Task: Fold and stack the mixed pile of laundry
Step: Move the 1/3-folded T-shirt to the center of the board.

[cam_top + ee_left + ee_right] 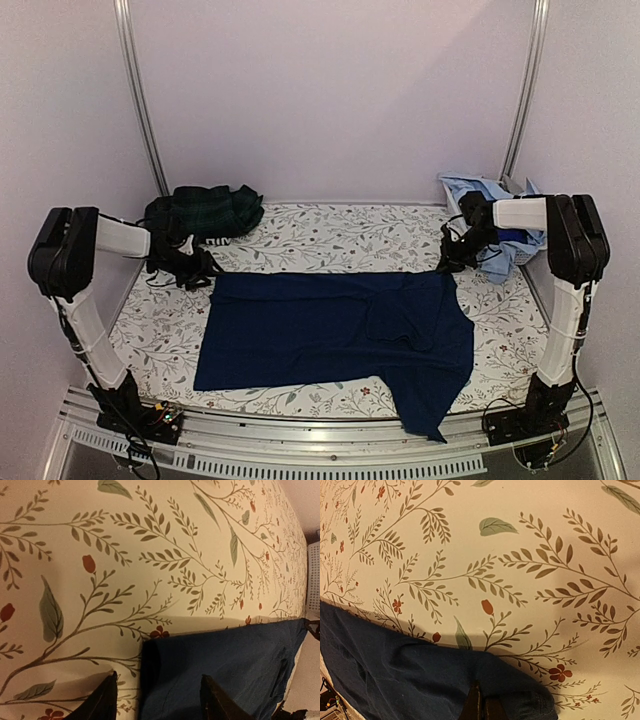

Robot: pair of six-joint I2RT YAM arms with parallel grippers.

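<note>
So the navy T-shirt point(335, 335) is spread out flat in the middle of the floral sheet point(330, 235), with its near-right part trailing down toward the front edge. It's smoothed out and its far side and sleeve are already folded over onto the body, as far as I can see.

The right gripper point(481, 692) is at the shirt's far right corner, clamped tight on a little bunched-up ridge of the cloth. The left gripper point(159, 680) is down at the far left corner with its fingers apart, one on each side of the shirt's edge. It's not pinching anything yet, so I'd call that side released for now.

The rest of the laundry is parked at the back. A green plaid piece point(205, 212) sits in a lump in the back left corner, and the light blue shirts point(490, 200) are a crumpled heap at the back right, just behind the right arm.

I'd say it's early days: one shirt is partly folded, there's no tidy stack anywhere, and everything else is waiting its turn.
</note>
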